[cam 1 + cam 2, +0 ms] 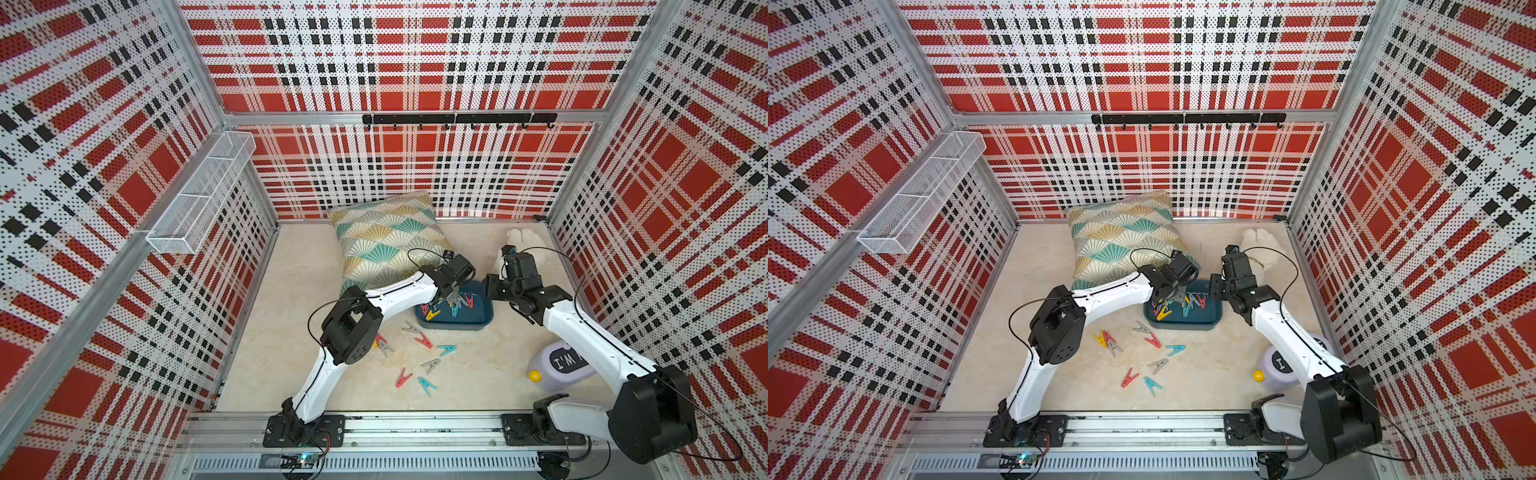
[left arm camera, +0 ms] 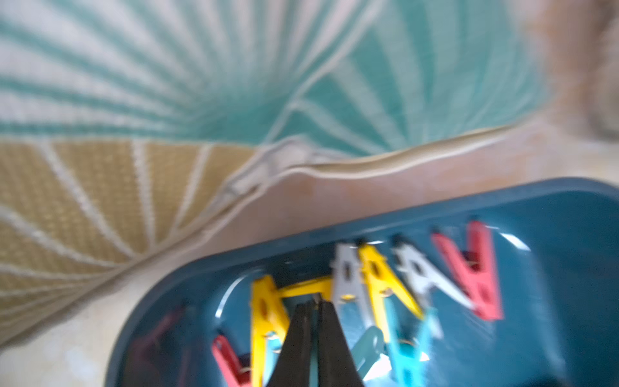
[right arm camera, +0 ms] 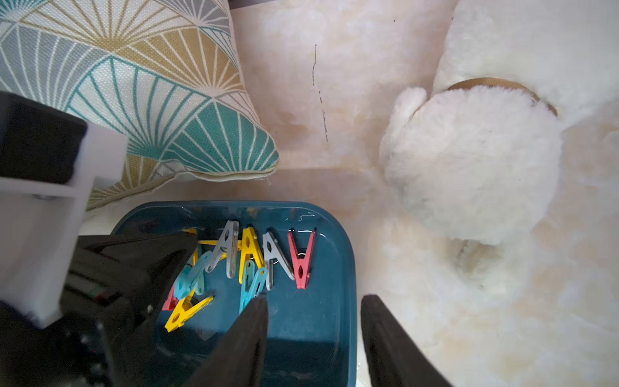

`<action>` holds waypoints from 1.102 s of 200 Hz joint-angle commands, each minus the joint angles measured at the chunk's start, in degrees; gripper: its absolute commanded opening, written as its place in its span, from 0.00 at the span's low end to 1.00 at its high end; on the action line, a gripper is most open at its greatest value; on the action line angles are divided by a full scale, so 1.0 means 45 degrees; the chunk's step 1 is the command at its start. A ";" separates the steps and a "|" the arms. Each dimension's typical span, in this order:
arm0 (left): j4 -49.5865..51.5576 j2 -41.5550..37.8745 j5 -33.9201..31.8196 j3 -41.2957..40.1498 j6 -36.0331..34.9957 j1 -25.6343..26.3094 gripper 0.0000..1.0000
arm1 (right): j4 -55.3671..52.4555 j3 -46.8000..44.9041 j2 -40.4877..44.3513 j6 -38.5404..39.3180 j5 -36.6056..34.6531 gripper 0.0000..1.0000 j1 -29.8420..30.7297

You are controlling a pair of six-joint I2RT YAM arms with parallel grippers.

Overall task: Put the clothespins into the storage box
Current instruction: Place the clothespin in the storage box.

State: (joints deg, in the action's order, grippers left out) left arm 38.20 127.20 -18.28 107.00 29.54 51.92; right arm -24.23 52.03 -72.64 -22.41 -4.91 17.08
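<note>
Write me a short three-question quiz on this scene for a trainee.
1. True or false: every pin is already in the box.
2. The left claw, over the box, is: A shut; B wide open; C out of view.
3. Name the patterned soft thing beside the box.
Key: 1 false, several lie on the floor; 2 A; 3 the pillow.
</note>
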 commanded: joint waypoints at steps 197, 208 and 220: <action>-0.0851 -0.1531 0.1447 -0.0023 0.0295 -0.0028 0.29 | -0.0886 0.0479 0.0917 -0.0104 -0.0739 0.53 0.0013; -0.0861 -0.2387 0.1275 -0.0978 0.0272 -0.0158 0.29 | -0.0842 0.0425 0.0851 -0.0060 -0.0669 0.53 0.0013; -0.0871 -0.3353 0.1019 -0.2385 0.0301 -0.0311 0.29 | -0.0736 0.0345 0.0757 -0.0021 -0.0567 0.53 0.0013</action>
State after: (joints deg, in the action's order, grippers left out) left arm 34.94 120.81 -11.29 103.77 31.90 51.70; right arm -27.59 53.93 -68.36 -23.40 -8.67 17.08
